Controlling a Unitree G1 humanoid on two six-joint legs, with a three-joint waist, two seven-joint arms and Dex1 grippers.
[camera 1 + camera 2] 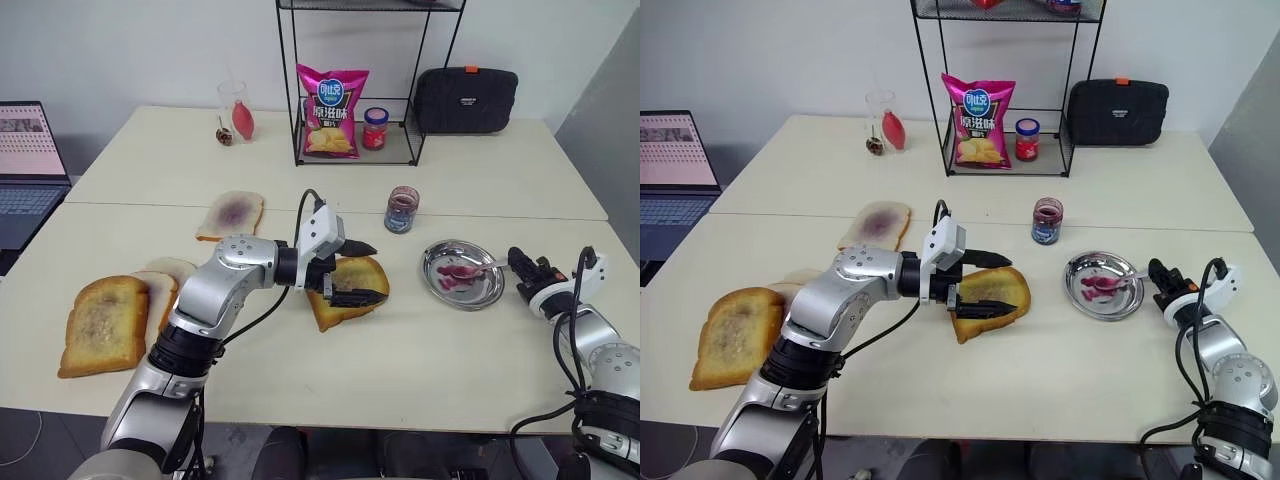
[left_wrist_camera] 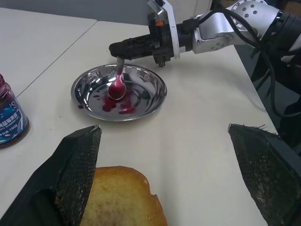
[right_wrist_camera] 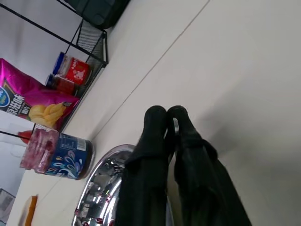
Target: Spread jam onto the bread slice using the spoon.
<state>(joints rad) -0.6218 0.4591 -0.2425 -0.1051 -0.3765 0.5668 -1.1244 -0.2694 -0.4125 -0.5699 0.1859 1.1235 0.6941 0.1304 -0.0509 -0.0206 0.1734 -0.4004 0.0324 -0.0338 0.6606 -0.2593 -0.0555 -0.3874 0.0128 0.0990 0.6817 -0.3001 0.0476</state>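
The golden-brown bread slice (image 1: 347, 291) lies mid-table, and my left gripper (image 1: 361, 273) stands open with its fingers above it. The spoon (image 2: 117, 84), its bowl smeared pink-red, rests in a round steel dish (image 1: 463, 274) to the right. My right gripper (image 1: 517, 263) is shut on the spoon's handle at the dish's right rim. The jam jar (image 1: 402, 209), short clear glass with dark purple-red spread, stands behind the dish and the bread.
Several other slices lie at the left: a big toasted one (image 1: 103, 324), pale ones (image 1: 165, 277) and one smeared purple (image 1: 231, 213). A wire rack (image 1: 355, 80) holds a pink chip bag (image 1: 332, 109) and a blue-lidded jar (image 1: 375, 128). Laptop (image 1: 28, 165) far left.
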